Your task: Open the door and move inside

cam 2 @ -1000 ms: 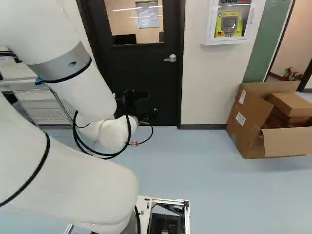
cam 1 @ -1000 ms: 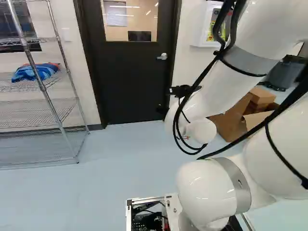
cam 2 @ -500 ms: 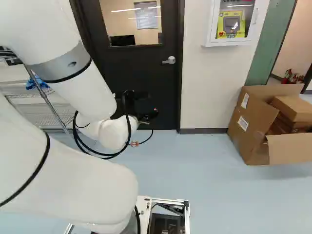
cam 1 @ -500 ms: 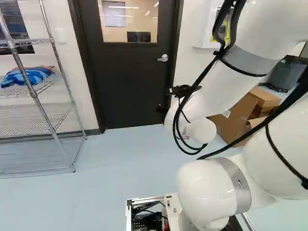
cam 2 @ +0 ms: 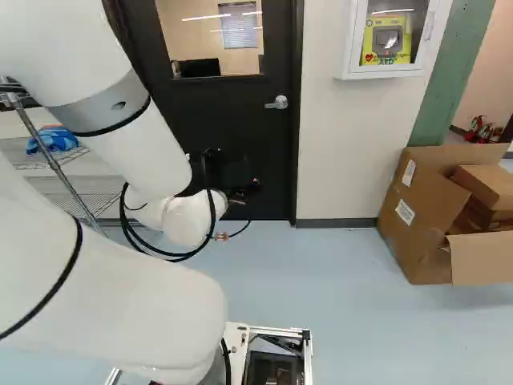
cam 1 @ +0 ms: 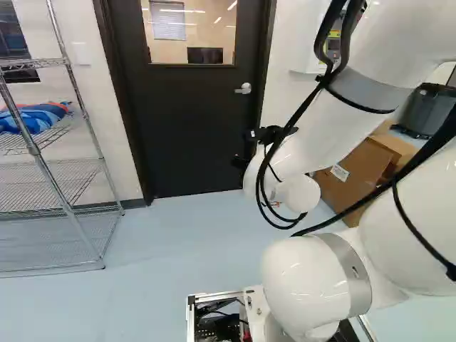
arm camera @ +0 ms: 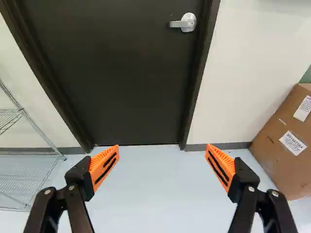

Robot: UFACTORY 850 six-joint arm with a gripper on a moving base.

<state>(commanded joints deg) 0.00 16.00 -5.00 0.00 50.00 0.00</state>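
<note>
Black door (cam 2: 268, 144): closed in its frame. Silver lever handle (cam 2: 280, 102): fitted near the door's right edge in both base views, below the window (cam 2: 196, 40). Gripper (cam 2: 232, 172): 2 orange-padded fingers spread wide, holding nothing, aimed toward the door's lower part.

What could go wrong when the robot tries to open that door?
The open hand might miss or slip off the small handle, so the shut door wouldn't open. The black cables hang in loops around the arm and could catch on the handle. The base might also bump the wire shelves or the cardboard box if it drives crookedly.
</note>
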